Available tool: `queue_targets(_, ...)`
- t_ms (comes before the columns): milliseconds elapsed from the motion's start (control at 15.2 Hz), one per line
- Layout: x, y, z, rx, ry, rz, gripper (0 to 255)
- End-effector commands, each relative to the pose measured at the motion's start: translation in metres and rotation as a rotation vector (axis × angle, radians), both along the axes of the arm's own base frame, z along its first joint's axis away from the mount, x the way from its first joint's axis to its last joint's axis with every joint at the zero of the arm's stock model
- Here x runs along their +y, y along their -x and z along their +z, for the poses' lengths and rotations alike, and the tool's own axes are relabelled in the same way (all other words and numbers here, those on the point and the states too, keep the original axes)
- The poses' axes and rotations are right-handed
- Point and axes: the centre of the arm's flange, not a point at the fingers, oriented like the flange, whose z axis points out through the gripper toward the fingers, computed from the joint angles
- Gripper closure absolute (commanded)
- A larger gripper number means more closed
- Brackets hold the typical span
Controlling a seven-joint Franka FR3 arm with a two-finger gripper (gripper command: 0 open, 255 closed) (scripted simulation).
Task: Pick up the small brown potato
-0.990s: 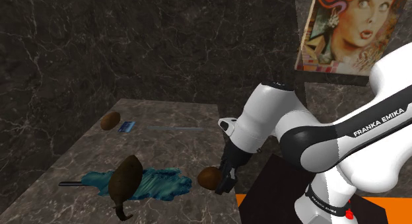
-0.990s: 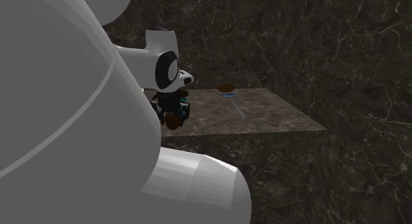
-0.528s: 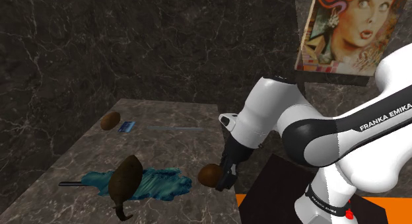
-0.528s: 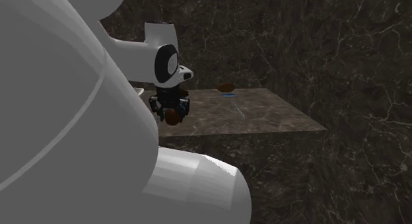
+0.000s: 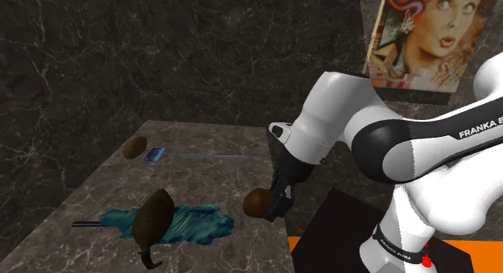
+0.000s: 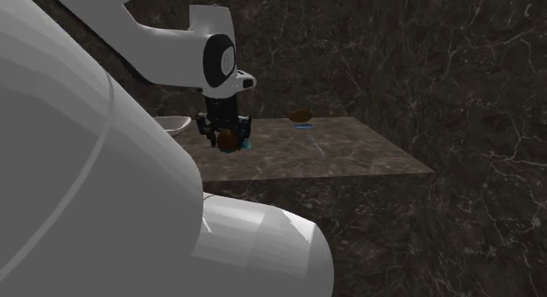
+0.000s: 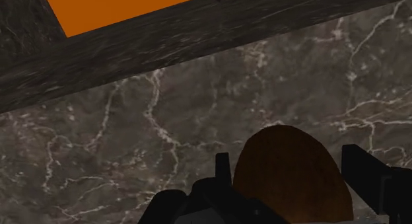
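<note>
Potato (image 5: 258,203), roundish, long axis unclear, pinched in pincer (image 7: 290,166) over dark veined counter (image 5: 211,141)

Dim, flat renders; shadows faint, light source perhaps overhead.

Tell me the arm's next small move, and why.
Probably lift straight up with the grip shut. The black claw clasps the small round brown potato between both fingers, and the potato appears close to the dark marble counter, so height would clear it.
</note>
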Motion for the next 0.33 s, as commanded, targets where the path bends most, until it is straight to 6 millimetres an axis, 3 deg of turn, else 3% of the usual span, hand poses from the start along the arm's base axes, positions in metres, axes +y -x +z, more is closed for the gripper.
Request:
queue_targets(0,0.000,0.000,0.011,0.000,0.000,0.000,255)
queue_targets(264,0.000,0.000,0.022,0.000,0.000,0.000,255)
